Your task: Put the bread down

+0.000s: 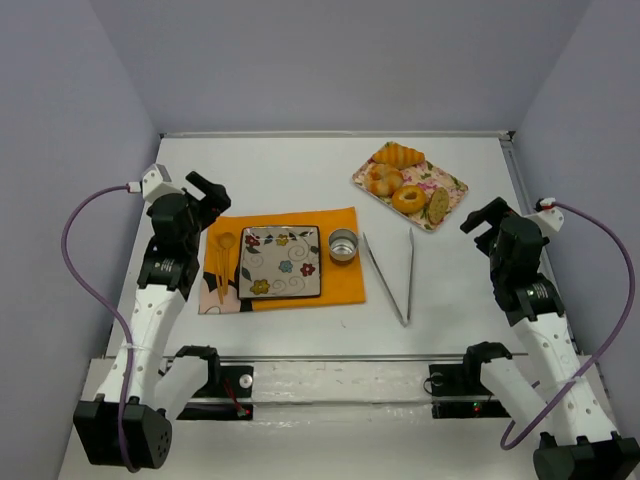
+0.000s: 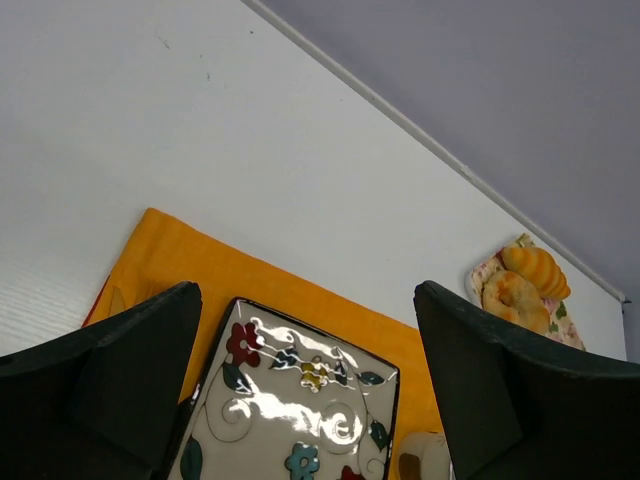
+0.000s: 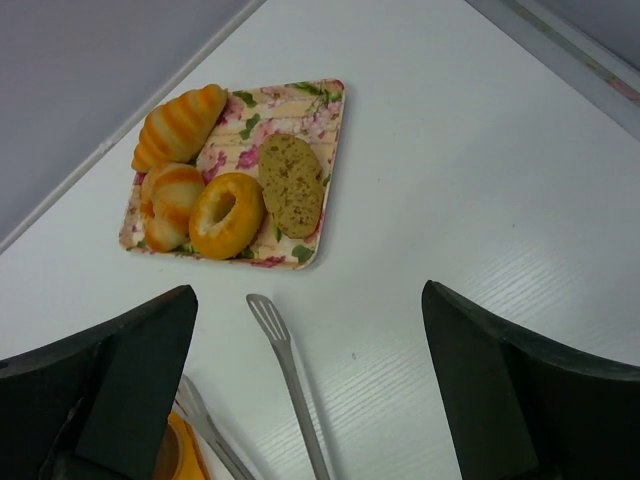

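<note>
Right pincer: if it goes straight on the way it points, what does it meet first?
Probably the tongs lying just ahead of the open right pincer; the bread tray sits beyond. Depth is unclear.

This is a robotics lab bench, not a kitchen: a bare white desk (image 1: pixel 300 170) is boxed in by plain grey-lilac panels (image 1: pixel 330 60) at nine, twelve and three o'clock. The left arm (image 1: pixel 160 290) and right arm (image 1: pixel 540 310) are bolted along a metal rail (image 1: pixel 340 375) at six o'clock, with purple cables (image 1: pixel 65 238) looping off their wrists. A few homely things (an orange placemat (image 1: pixel 340 285) at the centre, a floral tray (image 1: pixel 452 190) of bread (image 1: pixel 398 155) at one o'clock) lie on it.
</note>
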Controlling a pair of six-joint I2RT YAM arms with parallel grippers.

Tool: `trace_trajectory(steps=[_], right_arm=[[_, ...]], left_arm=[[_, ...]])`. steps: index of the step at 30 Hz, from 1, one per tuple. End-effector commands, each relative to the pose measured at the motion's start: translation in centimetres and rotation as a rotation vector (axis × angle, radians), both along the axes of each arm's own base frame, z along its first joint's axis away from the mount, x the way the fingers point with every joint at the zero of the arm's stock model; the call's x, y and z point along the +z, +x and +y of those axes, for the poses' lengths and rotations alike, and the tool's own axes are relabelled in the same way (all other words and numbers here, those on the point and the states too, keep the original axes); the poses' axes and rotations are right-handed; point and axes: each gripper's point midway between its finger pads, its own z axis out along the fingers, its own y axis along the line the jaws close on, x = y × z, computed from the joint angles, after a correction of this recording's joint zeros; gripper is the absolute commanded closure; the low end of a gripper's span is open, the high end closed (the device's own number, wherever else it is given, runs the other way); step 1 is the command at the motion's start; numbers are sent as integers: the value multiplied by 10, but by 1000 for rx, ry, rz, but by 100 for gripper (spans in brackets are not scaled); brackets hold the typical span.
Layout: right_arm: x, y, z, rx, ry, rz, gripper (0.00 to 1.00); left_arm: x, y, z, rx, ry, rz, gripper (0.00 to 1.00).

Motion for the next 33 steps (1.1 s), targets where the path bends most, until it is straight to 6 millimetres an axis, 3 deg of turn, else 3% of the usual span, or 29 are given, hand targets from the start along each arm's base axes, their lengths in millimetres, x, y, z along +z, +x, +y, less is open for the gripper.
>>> trace_trajectory(steps=[1, 4, 6, 10, 13, 14, 15, 18, 19, 22, 23, 28, 33], right_arm=[[9, -1, -6, -27, -9, -42, 0], [6, -1, 2, 25, -9, -39, 0], [7, 1, 24, 163, -4, -48, 0], [11, 1, 39, 275, -31, -45, 0], [1, 5, 64, 445, -50, 17, 0], [-6, 6, 73, 498, -59, 57, 0], [-28, 7, 85, 537, -63, 151, 0], [-55, 11, 98, 541, -140, 265, 0], [-70, 10, 118, 600, -172, 320, 0], [-84, 8, 141, 690, -202, 384, 0], [-98, 3, 153, 748, -220, 435, 0], [-133, -6, 174, 828, -259, 564, 0], [-159, -7, 175, 790, -300, 693, 0]], left_arm=[[15, 6, 2, 6, -6, -46, 1], [14, 6, 2, 7, -6, -45, 1], [13, 6, 3, 15, -5, -42, 1], [9, 9, 4, 22, -2, -30, 1], [8, 13, 2, 12, -3, -22, 1], [8, 13, 1, 5, -3, -20, 1], [6, 14, 1, 4, -2, -14, 1], [4, 15, 2, 9, 1, -8, 1], [2, 16, 2, 10, 3, -5, 1], [2, 15, 3, 11, 7, -4, 1], [3, 14, 2, 9, 9, -7, 1], [1, 13, 7, 32, 12, -5, 1], [1, 15, 7, 33, 14, -1, 1]])
